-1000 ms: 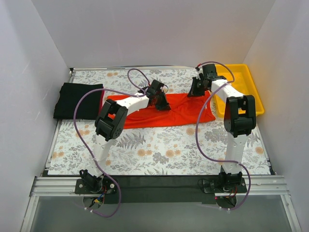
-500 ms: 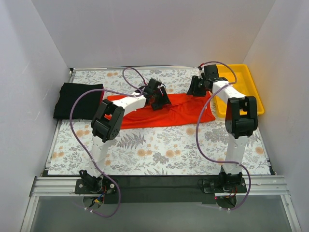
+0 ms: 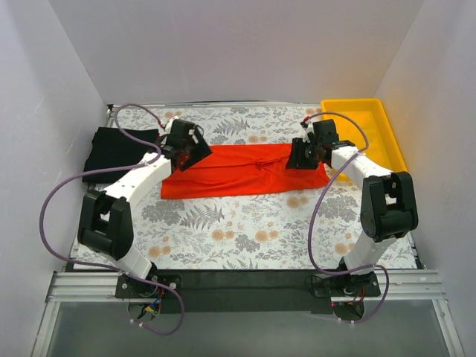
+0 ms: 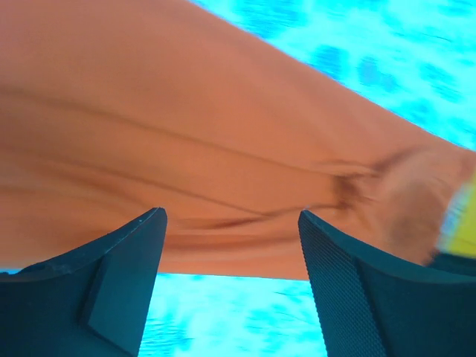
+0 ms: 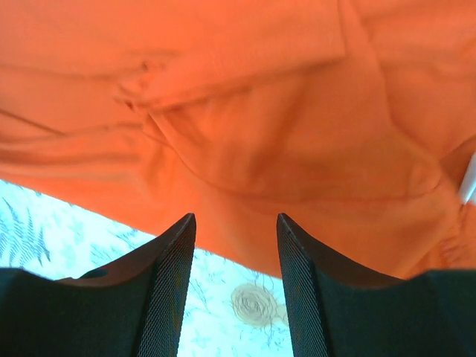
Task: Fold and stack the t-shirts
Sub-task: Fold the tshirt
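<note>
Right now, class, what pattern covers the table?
The table shows a fern-and-flower print on white, clearest in the top external view.

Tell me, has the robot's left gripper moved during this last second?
Yes. The left gripper rose and moved left above the bright orange-red cloth t-shirt, ending near the folded black t-shirt.

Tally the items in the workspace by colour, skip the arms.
orange-red t-shirt: 1
black folded t-shirt: 1 visible
yellow tray: 1
Total: 3
</note>
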